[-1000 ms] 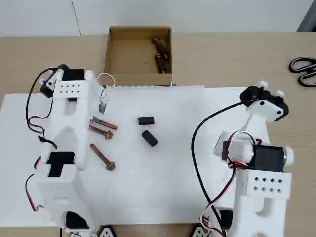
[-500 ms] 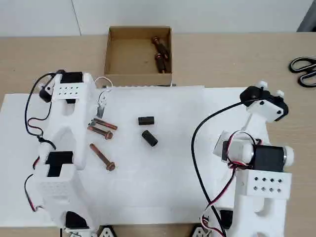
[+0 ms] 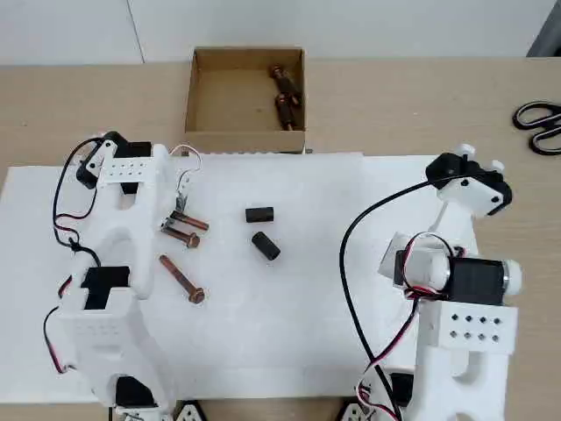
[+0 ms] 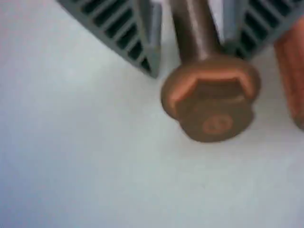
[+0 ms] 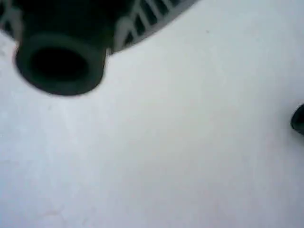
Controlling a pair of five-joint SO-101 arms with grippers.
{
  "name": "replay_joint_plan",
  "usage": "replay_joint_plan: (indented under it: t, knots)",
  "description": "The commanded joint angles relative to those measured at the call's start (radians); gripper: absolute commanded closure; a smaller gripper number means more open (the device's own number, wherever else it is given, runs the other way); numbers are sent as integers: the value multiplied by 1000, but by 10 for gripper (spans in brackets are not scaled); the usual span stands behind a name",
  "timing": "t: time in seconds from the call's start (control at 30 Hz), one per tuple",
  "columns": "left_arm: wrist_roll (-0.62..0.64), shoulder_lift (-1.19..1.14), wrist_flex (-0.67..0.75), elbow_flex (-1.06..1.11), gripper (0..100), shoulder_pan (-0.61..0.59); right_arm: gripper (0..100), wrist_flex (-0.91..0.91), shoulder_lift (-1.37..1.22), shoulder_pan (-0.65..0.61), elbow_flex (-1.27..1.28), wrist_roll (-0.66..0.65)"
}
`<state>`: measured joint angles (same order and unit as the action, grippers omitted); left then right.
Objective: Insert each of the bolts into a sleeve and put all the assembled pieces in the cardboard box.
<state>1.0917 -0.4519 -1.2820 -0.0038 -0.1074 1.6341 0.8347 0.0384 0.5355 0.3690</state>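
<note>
Shifted closer, left claw (image 4: 192,57) straddles a bolt (image 4: 209,99); right claw (image 5: 64,23) grips sleeve (image 5: 59,66)

Setting: robotics lab bench, viewed from overhead.
Rig: two small white arms, left arm (image 3: 114,263) at lower left of the frame, right arm (image 3: 460,324) at lower right, motors bare, black and red wiring (image 3: 344,263) looping loose.
Surface: pale wood-grain table (image 3: 394,96) under a white sheet (image 3: 307,333).
Parts: copper-coloured bolts (image 3: 182,279) and black sleeves (image 3: 266,246) loose at centre left; cardboard box (image 3: 200,96) at upper centre.
Clutter: black-handled scissors (image 3: 539,123) at the right edge.
Backdrop: plain white wall (image 3: 351,26) along the top.
</note>
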Motion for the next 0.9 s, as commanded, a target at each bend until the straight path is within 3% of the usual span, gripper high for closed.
replay_joint_plan:
  t: [0.0, 0.17, 0.4, 0.57, 0.73, 0.87]
  knots:
    - [-6, -63, 25, 13, 910, -43, 995, -7, 18, 7, -5, -6]
    - [-11, -38, 18, 12, 1000, -68, 995, -7, 19, 1, -6, -6]
    - [-91, 146, -17, -30, 994, -12, 995, -8, 21, 1, -12, -11]
    - [-236, 345, -106, -96, 994, 98, 995, -1, 93, -4, -81, -35]
    - [-422, 542, -206, -97, 994, 226, 995, 25, 180, -105, -141, -114]
    - [-497, 664, -264, -94, 994, 295, 995, 35, 242, -208, -137, -127]
